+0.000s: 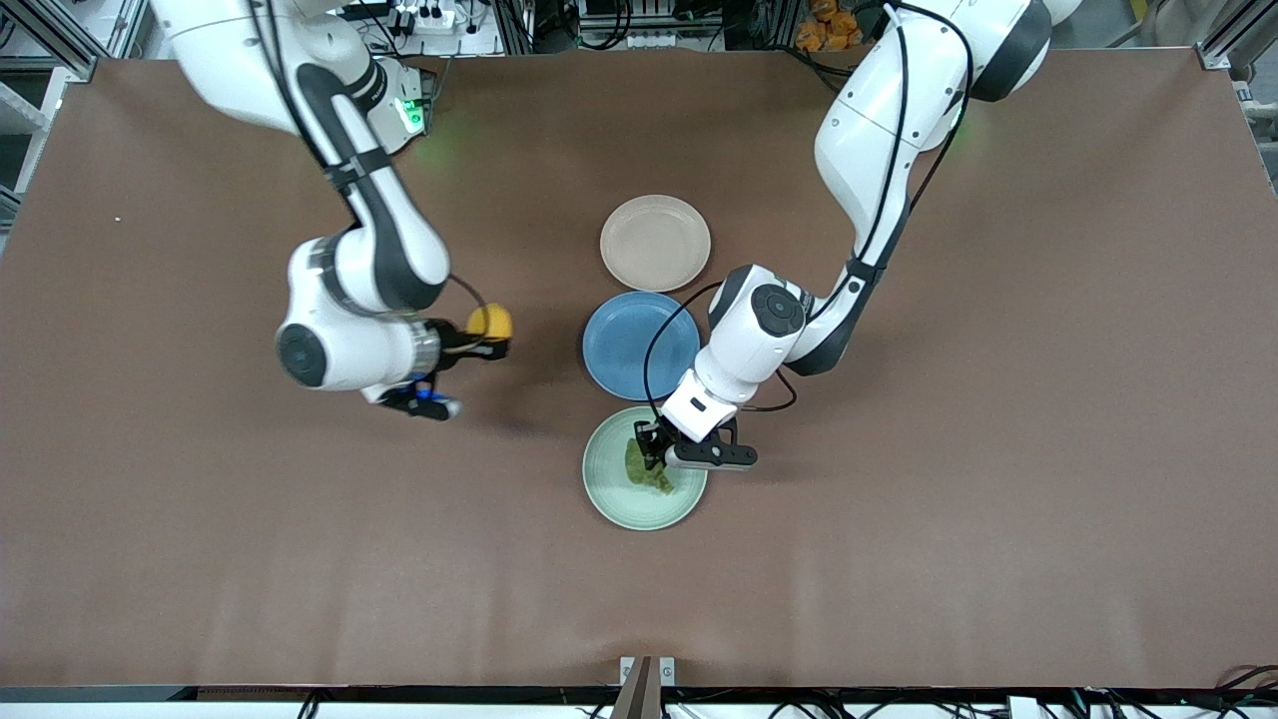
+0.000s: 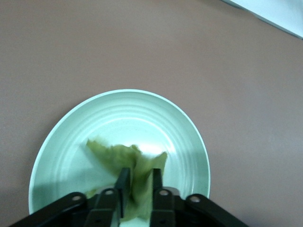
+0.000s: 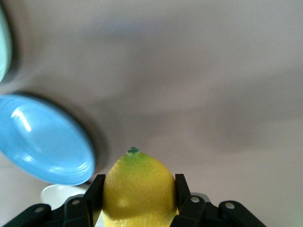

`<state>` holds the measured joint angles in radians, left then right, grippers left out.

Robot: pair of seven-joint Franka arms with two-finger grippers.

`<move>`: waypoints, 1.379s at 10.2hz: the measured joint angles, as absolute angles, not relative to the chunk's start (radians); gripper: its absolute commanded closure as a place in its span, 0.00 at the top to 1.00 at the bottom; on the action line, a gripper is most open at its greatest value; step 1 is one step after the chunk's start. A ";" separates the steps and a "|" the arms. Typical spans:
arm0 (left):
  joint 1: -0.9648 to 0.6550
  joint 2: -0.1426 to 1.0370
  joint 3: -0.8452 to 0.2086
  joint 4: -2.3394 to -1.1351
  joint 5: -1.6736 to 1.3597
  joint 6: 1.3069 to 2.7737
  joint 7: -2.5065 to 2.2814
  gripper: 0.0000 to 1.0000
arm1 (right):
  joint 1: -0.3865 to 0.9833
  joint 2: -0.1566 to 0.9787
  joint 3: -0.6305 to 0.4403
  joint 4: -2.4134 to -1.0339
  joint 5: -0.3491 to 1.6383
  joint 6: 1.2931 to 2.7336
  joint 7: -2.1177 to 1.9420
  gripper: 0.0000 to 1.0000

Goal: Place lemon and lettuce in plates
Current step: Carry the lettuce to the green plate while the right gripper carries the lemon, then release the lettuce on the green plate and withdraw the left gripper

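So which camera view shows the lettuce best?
The left wrist view: the lettuce covers part of the mint green plate, being released by the left gripper. The front view shows it small, partly hidden. The right wrist view shows none.

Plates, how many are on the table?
3, in a row mid-table. The beige-pink plate is farthest from the front camera. The blue plate lies in the middle. The mint green plate is nearest, with the lettuce on it. None seems hidden.

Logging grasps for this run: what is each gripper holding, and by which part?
Right gripper clamps the lemon across its middle, over bare table. Left gripper is letting go of the lettuce, over the mint plate.
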<state>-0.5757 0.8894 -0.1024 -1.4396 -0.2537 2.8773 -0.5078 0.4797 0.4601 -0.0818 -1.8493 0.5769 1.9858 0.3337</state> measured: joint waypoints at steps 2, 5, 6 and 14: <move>-0.572 0.878 -0.101 -1.438 -0.254 2.877 -0.537 1.00 | 0.575 0.460 -0.080 -1.849 0.613 2.000 0.433 0.00; -0.532 0.758 -0.082 -1.484 -0.254 2.803 -0.541 1.00 | 0.687 0.461 -0.078 -1.856 0.673 2.027 0.525 0.00; -0.501 0.696 -0.079 -1.496 -0.254 2.719 -0.541 1.00 | 0.717 0.465 -0.078 -1.859 0.677 2.041 0.553 0.00; -0.253 0.332 -0.071 -1.516 -0.106 2.043 -0.356 1.00 | 0.886 0.540 -0.078 -1.869 0.688 2.162 0.660 0.00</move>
